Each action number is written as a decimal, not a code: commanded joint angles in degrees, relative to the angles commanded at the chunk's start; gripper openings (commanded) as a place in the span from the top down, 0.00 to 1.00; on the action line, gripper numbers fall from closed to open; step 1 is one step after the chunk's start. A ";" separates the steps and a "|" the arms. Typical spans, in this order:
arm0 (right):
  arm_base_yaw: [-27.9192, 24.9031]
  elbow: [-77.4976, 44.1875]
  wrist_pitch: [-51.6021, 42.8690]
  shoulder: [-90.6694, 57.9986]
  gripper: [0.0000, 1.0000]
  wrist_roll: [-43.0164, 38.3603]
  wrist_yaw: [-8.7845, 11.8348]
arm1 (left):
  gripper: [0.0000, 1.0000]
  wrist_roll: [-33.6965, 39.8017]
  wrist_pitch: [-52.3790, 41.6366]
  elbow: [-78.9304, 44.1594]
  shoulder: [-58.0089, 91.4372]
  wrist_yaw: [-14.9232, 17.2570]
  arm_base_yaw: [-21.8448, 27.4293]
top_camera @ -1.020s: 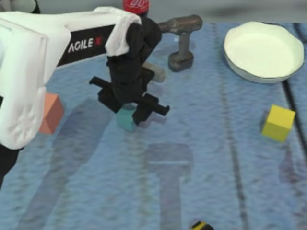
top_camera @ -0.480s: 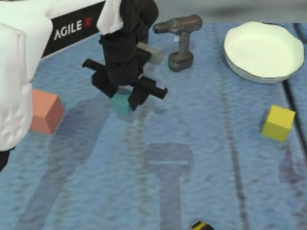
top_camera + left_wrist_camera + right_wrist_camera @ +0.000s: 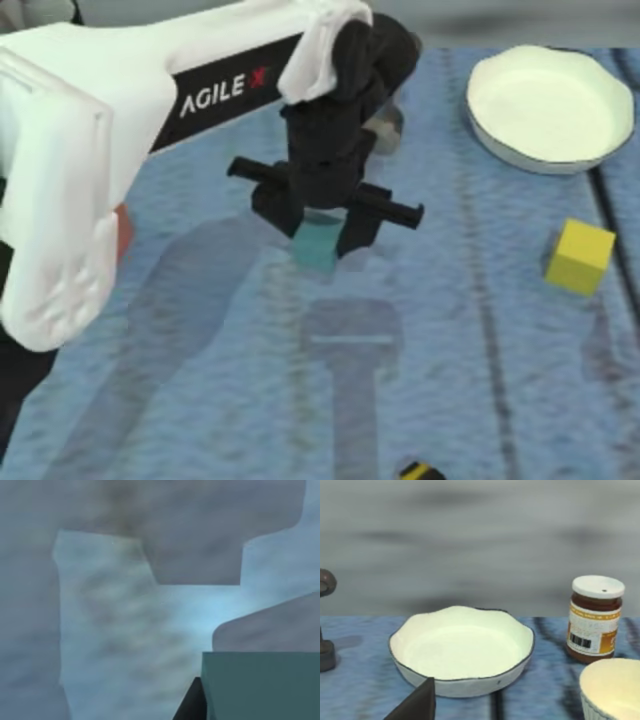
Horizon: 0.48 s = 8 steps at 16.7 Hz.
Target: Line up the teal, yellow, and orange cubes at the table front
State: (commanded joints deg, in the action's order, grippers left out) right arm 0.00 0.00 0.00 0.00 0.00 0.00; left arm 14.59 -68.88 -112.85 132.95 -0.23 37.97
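Blue-grey surface [image 3: 480, 400]: left gripper [image 3: 322, 238] at centre, jaws clamped on teal cube [image 3: 316, 246]; yellow cube [image 3: 579, 256] right; right jaws' state unclear.

Top view: looks steeply down from above on the tabletop [image 3: 200, 420], taking in the left arm, the white dish [image 3: 545, 105] and the yellow cube [image 3: 579, 256].
Left wrist view: pressed very close over the tabletop [image 3: 125, 630], the teal cube [image 3: 260, 685] filling one corner.
Right wrist view: low and nearly level, facing the white dish [image 3: 462, 650] and a jar [image 3: 594, 617].
Shared: teal cube [image 3: 318, 243] in top and left wrist views; the dish in top and right wrist views.
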 joint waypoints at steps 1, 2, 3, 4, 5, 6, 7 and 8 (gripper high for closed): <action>0.00 0.00 0.00 0.00 0.00 0.00 0.00 | 1.00 4.09 -0.32 -0.06 -0.05 -0.10 1.99; 0.00 0.00 0.00 0.00 0.00 0.00 0.00 | 1.00 8.50 -0.67 -0.08 -0.12 -0.20 4.07; 0.00 0.00 0.00 0.00 0.00 0.00 0.00 | 1.00 13.12 -1.02 -0.08 -0.20 -0.30 6.20; 0.00 0.00 0.00 0.00 0.00 0.00 0.00 | 1.00 17.83 -1.35 -0.05 -0.31 -0.38 8.35; 0.00 0.00 0.00 0.00 0.00 0.00 0.00 | 1.00 22.48 -1.66 -0.01 -0.46 -0.47 10.49; 0.00 0.00 0.00 0.00 0.00 0.00 0.00 | 1.00 26.99 -1.94 0.03 -0.64 -0.56 12.58; 0.00 0.00 0.00 0.00 0.00 0.00 0.00 | 1.00 31.19 -2.16 0.09 -0.88 -0.65 14.57; 0.00 0.00 0.00 0.00 0.00 0.00 0.00 | 1.00 34.96 -2.30 0.17 -1.21 -0.74 16.41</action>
State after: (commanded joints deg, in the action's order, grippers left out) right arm 0.00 0.00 0.00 0.00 0.00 0.00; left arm 49.55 -71.19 -112.68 131.74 -0.97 54.38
